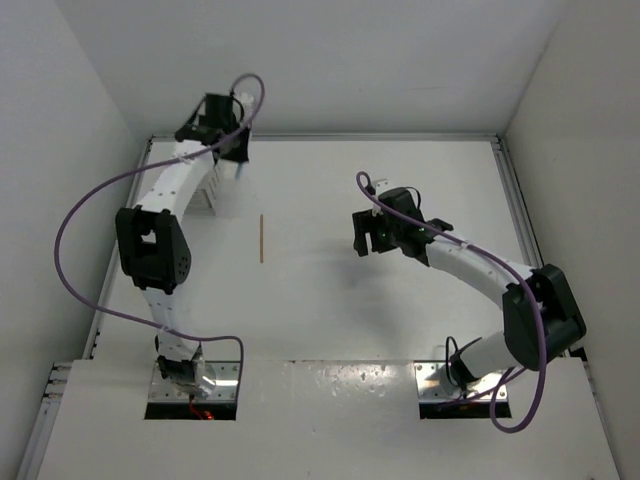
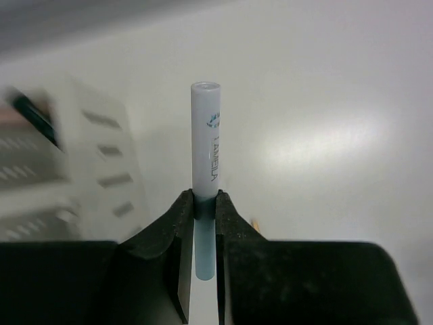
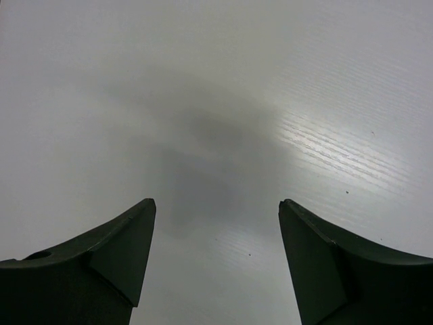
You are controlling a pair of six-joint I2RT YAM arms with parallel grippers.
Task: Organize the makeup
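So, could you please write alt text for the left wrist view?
The left fingers pinch a pale blue makeup stick with printed lettering, its far end sticking out beyond them. A blurred white slotted rack sits at left.

The pale blue stick (image 2: pixel 205 135) looks like smooth glossy plastic, with printed lettering and a light streak down its barrel. The left tool (image 2: pixel 205 200) and right tool (image 3: pixel 216 203) have black matt plastic fingers (image 3: pixel 115 250), faintly grainy. The worktop (image 3: pixel 325 135) is white and satin, with fine parallel lines in the glare and a few dark specks; the tan stick (image 1: pixel 262 238) is dull and wood-like; the white rack (image 2: pixel 101 156) is too blurred to judge.
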